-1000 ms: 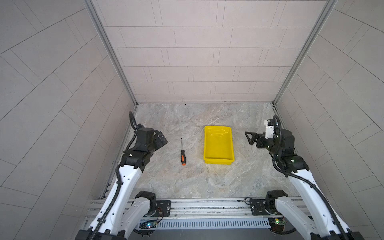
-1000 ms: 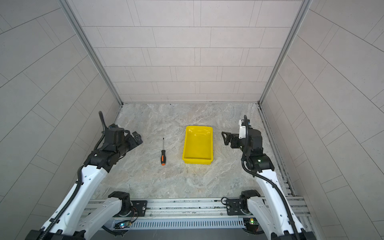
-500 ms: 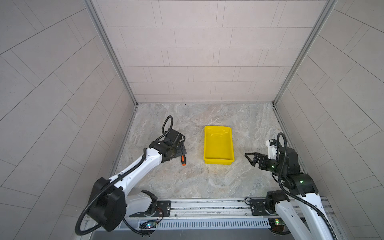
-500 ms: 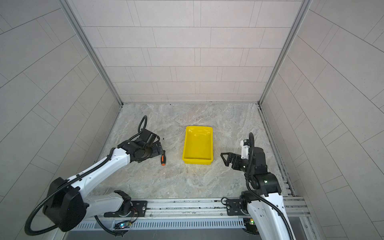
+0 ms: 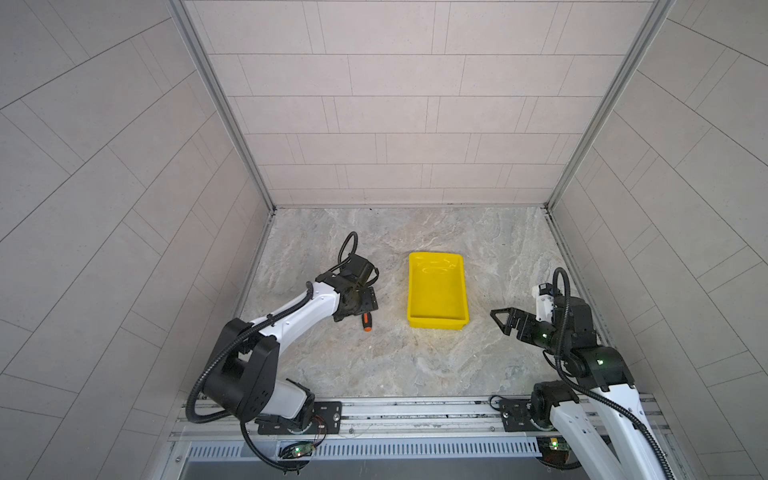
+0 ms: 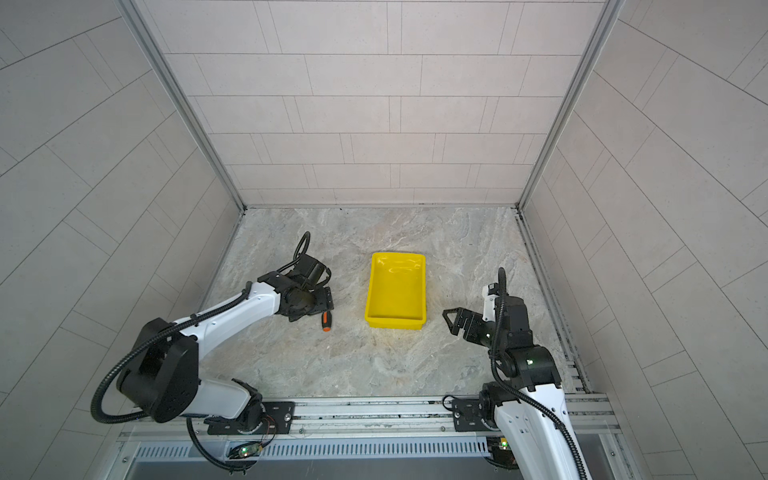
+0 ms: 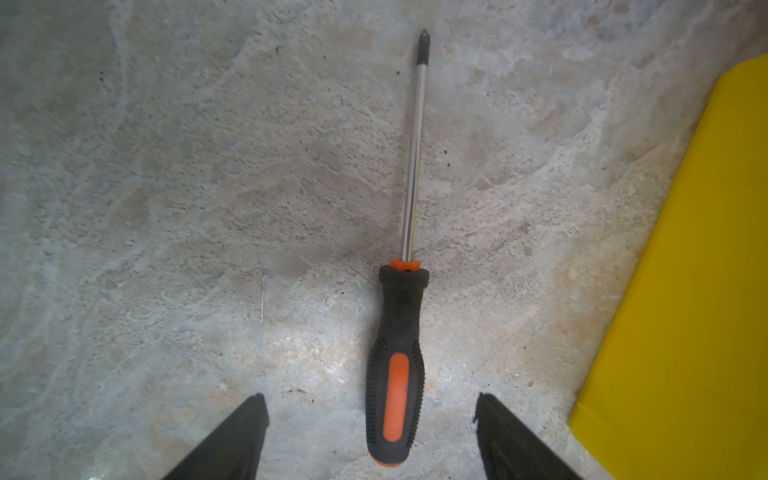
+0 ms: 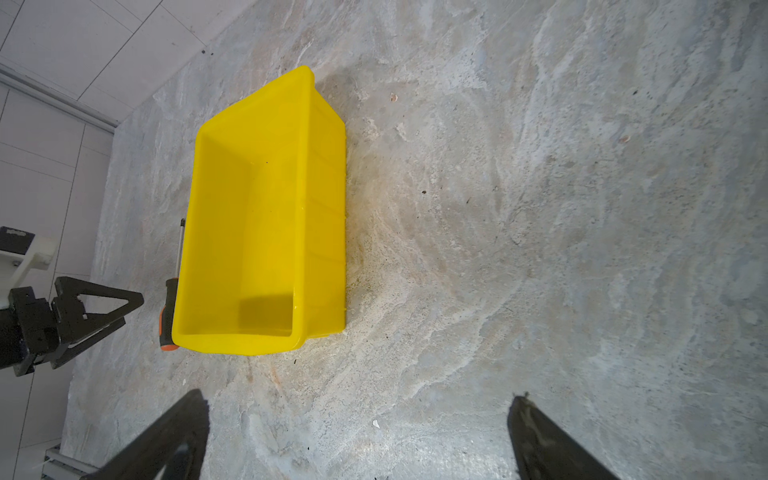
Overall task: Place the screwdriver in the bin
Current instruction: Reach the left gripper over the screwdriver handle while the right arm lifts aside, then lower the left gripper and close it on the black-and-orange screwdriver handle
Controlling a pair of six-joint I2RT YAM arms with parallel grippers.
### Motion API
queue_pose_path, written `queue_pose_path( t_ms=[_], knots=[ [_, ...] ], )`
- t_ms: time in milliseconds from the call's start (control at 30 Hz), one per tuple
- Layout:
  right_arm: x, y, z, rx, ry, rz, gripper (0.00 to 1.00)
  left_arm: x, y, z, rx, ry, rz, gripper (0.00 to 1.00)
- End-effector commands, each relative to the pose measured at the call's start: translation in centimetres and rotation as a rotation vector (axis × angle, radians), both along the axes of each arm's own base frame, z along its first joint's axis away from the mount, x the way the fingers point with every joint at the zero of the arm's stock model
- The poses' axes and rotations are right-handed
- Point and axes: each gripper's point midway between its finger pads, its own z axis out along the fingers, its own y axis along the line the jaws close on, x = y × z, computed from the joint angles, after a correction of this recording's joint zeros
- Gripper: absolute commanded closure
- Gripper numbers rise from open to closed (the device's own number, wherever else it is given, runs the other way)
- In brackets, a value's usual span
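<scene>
Two robot arms flank a bright yellow bin (image 5: 437, 323) that sits empty on a marbled grey table (image 5: 374, 365). The screwdriver (image 7: 401, 299) lies flat on the table beside the bin's long wall, on the left arm's side. It is near the bin but not touching it, and roughly parallel to it. Its orange butt is about level with the bin's near short wall, and its metal tip points toward the bin's far end.

The left gripper (image 7: 370, 397) hangs low over the handle with its jaws spread wide. One finger stands on each side of the black grip and its orange stripe, and neither touches it. The handle lies slightly nearer the finger on the bin's side. In both top views the gripper body hides most of the tool, so only the butt end shows. The right gripper (image 8: 359, 395) hovers on the opposite side of the bin, a little apart from it, jaws also wide and holding nothing.

The step in hand looks like the grasp. To do it well, the left gripper should probably shift a touch toward the bin to centre the handle. It should then lower until the pads are level with the thick, knurled part and close squarely across it. The handle is round and could roll if one pad lands first. Gripping the handle rather than the thin shaft should stop the tool pivoting. The lift then needs to clear the bin's rim, and the tool, being shorter than the bin, should go in lengthwise.
</scene>
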Motion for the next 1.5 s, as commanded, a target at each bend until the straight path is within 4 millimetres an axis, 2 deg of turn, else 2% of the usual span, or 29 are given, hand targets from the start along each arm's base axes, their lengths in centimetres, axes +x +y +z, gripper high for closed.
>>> queue_pose_path(
  t_ms=[0, 167, 500, 967, 1100, 1233, 1467],
  knots=[
    [-0.1, -0.4, 0.0, -0.018, 0.004, -0.018, 0.0, 0.6, -0.6, -0.1, -0.004, 0.0, -0.018, 0.18],
    [-0.2, -0.6, 0.2, -0.027, -0.01, -0.028, 0.0, 0.9, -1.5, -1.2, -0.018, 0.047, -0.028, 0.22],
    [-0.7, -1.1, 1.2, -0.038, -0.069, -0.05, 0.0, 1.7, -1.7, -2.2, 0.022, 0.073, -0.073, 0.3],
    [-0.6, -1.4, 1.1, -0.051, -0.065, -0.065, 0.0, 0.9, -1.5, -4.7, 0.042, 0.12, -0.108, 0.37],
    [-0.7, -1.4, 1.1, -0.051, -0.064, -0.066, 0.0, 0.6, -1.1, -5.0, 0.058, 0.123, -0.103, 0.39],
    [-0.7, -1.4, 1.1, -0.049, -0.063, -0.061, 0.0, 0.4, -0.8, -5.0, 0.066, 0.123, -0.097, 0.47],
    [-0.7, -1.3, 1.1, -0.046, -0.066, -0.056, 0.0, 0.3, -0.9, -5.3, 0.065, 0.131, -0.089, 0.51]
  ],
)
